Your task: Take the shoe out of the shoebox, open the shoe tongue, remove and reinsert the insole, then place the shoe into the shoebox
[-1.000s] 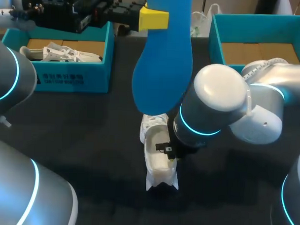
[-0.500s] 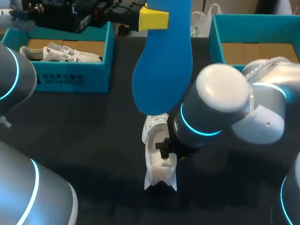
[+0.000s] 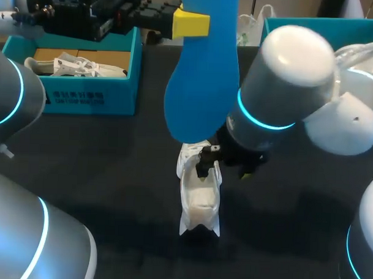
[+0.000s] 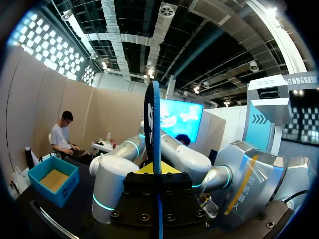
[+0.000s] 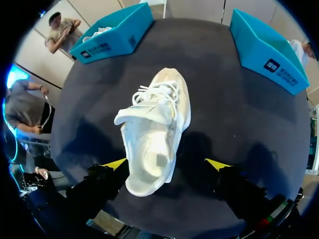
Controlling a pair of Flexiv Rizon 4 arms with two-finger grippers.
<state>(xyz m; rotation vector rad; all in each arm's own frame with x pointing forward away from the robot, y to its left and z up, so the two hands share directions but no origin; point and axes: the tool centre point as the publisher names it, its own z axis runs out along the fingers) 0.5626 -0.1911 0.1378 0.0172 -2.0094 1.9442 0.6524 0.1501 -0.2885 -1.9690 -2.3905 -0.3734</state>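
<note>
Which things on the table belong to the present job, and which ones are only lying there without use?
Belonging to the job:
- white shoe on the table
- blue insole, held up in the air
- probably the right-hand shoebox

Only lying about, as far as I can judge:
- left-hand shoebox
- second shoe inside it

Two shoes, two shoeboxes, one blue insole — two robot arms.
</note>
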